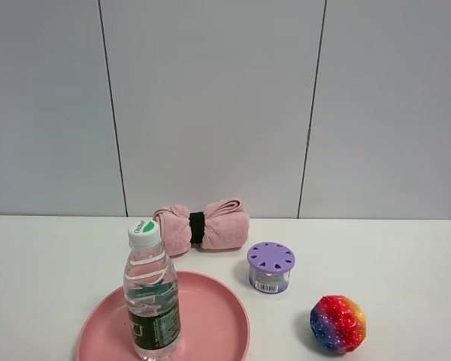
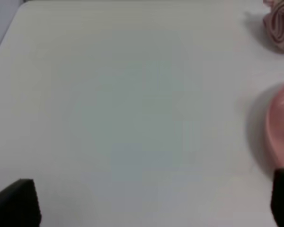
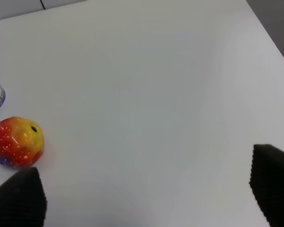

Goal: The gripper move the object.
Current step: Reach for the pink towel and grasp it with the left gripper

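Pink rolled towel (image 1: 201,228) lies on its side at the far edge of the white tabletop (image 1: 406,248), close to the grey wall (image 1: 210,105) and a little left of the middle. We see a black band (image 1: 197,227) cinched round its waist, and the two rolled ends flare out on either side of it. Toward the near edge, left of the middle, a pink plate (image 1: 210,320) carries an upright water bottle (image 1: 151,301) with a white and green cap; plate and towel lie apart. To the right of the towel and nearer to us stands a small purple-lidded tub (image 1: 270,267). Toward the near right corner a rainbow ball (image 1: 337,323) rests on the tabletop. The left gripper (image 2: 149,203) hangs over bare tabletop with its fingers spread wide, holding nothing; one end of the towel and the plate's rim show at the side of its view. The right gripper (image 3: 146,194) is likewise spread wide and holds nothing, over bare tabletop, with the ball showing close by one finger.
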Controlling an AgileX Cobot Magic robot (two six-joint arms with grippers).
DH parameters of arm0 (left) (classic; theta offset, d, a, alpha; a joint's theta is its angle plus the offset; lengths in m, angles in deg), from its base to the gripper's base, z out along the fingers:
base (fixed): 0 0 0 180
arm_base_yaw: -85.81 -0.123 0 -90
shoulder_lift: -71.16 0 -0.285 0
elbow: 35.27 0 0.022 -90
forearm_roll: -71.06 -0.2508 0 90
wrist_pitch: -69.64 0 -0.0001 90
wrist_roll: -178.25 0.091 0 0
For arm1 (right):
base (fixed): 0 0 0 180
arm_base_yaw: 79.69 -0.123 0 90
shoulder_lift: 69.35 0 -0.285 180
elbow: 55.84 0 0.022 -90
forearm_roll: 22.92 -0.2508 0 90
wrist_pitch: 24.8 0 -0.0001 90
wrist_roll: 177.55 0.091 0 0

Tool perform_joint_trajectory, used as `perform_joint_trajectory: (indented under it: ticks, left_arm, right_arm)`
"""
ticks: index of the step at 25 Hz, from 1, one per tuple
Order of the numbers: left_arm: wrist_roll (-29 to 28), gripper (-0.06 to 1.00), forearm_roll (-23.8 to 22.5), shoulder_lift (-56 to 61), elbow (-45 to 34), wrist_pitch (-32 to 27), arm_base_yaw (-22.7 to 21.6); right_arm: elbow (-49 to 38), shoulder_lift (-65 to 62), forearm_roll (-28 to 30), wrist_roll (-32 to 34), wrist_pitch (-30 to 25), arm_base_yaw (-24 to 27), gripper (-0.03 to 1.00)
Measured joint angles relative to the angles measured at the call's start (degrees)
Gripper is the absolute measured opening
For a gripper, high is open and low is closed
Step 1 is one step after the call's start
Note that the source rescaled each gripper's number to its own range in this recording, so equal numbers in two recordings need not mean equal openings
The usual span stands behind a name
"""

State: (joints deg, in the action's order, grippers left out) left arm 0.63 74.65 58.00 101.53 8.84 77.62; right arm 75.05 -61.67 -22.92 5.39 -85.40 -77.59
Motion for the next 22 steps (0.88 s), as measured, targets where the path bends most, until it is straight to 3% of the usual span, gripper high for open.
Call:
perform_joint_trajectory:
  ticks: [7,13,19,22]
  left_arm:
    - [0.00,1.00,-0.03,-26.73,18.49,-0.39,0.00]
    - [-0.26,1.00,-0.29,-50.64,27.32,4.04,1.24]
    - [0.35,1.00,-7.37,-70.44,38.90,6.14,12.51]
    - [1.89,1.00,-8.60,-78.71,46.61,9.85,18.55]
  right_arm:
    - [0.00,0.00,0.00,0.00,0.00,0.00,1.00]
    - [0.00,0.00,0.00,0.00,0.00,0.00,1.00]
    - [0.00,0.00,0.00,0.00,0.00,0.00,1.00]
    - [0.00,0.00,0.00,0.00,0.00,0.00,1.00]
